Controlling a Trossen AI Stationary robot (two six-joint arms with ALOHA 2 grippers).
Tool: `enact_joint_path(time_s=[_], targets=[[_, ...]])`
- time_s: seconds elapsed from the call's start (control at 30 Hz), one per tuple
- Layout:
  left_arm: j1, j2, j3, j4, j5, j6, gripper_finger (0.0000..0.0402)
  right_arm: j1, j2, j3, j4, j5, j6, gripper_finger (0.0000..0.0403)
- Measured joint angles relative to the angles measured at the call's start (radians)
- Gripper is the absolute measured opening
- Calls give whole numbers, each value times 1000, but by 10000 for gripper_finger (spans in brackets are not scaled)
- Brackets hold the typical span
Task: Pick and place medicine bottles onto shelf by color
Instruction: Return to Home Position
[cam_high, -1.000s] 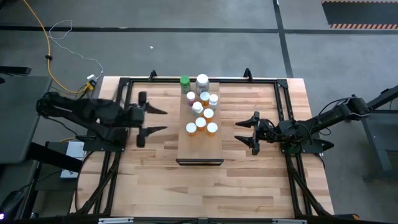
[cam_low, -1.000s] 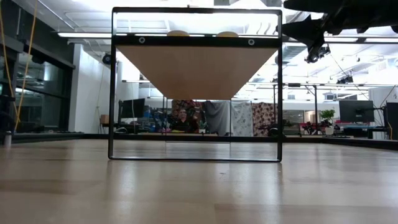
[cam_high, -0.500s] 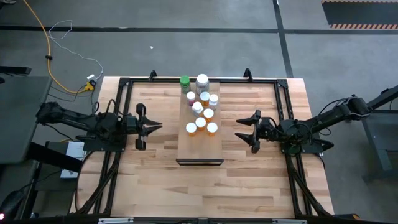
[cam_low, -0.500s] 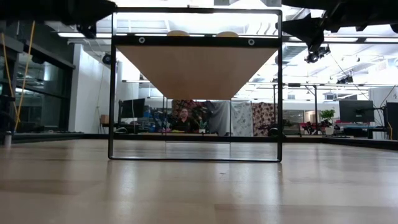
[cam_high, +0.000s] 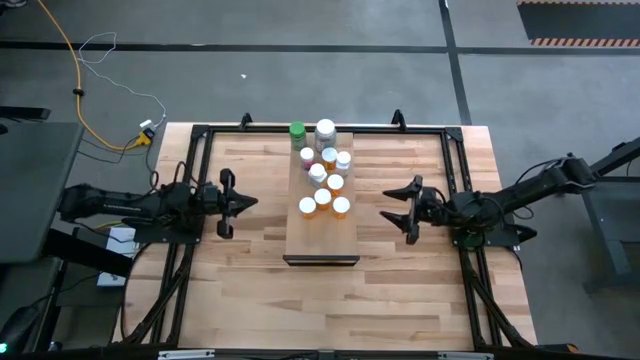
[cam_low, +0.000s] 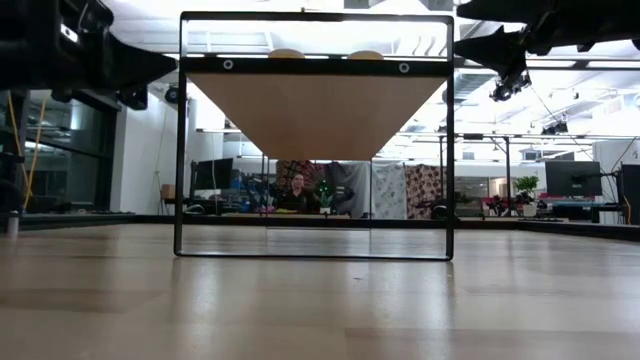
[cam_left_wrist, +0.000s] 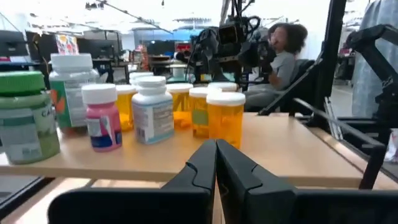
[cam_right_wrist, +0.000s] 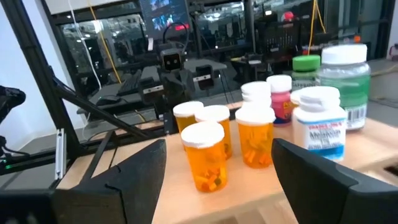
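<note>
Several medicine bottles (cam_high: 324, 170) stand upright in a cluster on the far half of the pale wood shelf (cam_high: 320, 235): orange ones (cam_right_wrist: 206, 155) nearest, a pink one (cam_left_wrist: 103, 118), white ones, and a green-capped one (cam_high: 297, 131) at the far end. My left gripper (cam_high: 243, 202) hangs left of the shelf, shut, its fingers (cam_left_wrist: 216, 163) pointing level at the bottles with nothing between them. My right gripper (cam_high: 395, 210) hangs right of the shelf, open and empty, facing the orange bottles.
The shelf board is raised on a black frame (cam_low: 314, 135) over the striped butcher-block table (cam_high: 250, 290). Black frame rails (cam_high: 200, 140) run along the table's sides and far edge. A person (cam_left_wrist: 283, 59) sits beyond the table. Bare tabletop lies near the front edge.
My left gripper has sunk and drawn back toward the table's left edge, and its fingers have shut with nothing between them. My right gripper has kept still. The bottles have not moved.
</note>
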Motion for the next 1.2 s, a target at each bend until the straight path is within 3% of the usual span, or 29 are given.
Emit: enact_joint_path(time_s=[0.2,0.47,0.6,0.83,0.93,1.2], targets=[[5,-57,1,-56,30,-17,0,0,-157,0,-232,-9,92,223],[5,-89,2,-60,79,-8,0,0,-417,0,-575,-42,108,16],[5,-89,2,-80,84,9,0,2,-547,-5,-691,-41,147,25],[5,-89,2,-88,83,2,0,27,-714,-209,-469,-43,48,7],[5,-89,2,-89,83,2,0,27,-782,-253,-480,-45,36,2],[5,-88,2,-94,81,2,3,-1,-782,-258,-439,-6,-53,0]])
